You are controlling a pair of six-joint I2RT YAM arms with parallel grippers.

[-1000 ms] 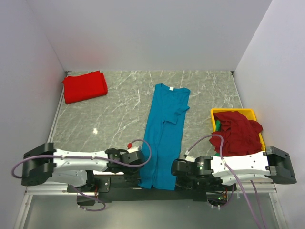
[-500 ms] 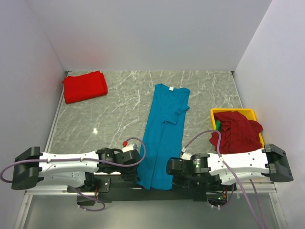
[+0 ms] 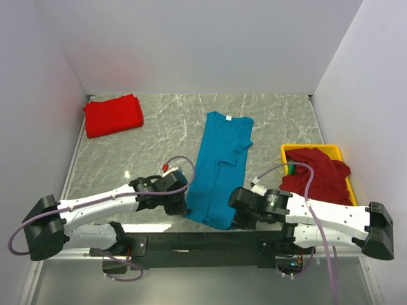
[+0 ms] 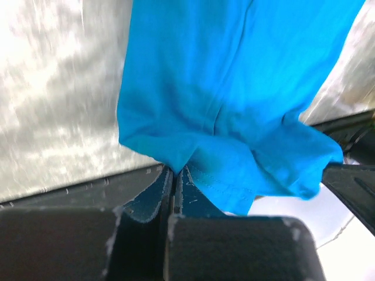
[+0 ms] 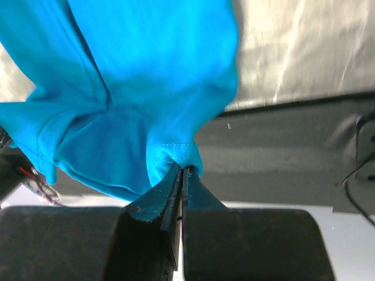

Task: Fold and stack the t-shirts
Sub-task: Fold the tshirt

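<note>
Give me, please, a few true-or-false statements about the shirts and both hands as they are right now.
1. The left hand is shut on the near hem of the teal shirt. True.
2. The right hand is open and holds nothing. False: it is shut on the same hem, at its other corner.
3. A folded red shirt lies at the far left corner of the table. True.
4. The yellow tray is empty. False: a dark red shirt is heaped in it.
5. The teal shirt is folded into a small square. False: it lies as a long narrow strip.
</note>
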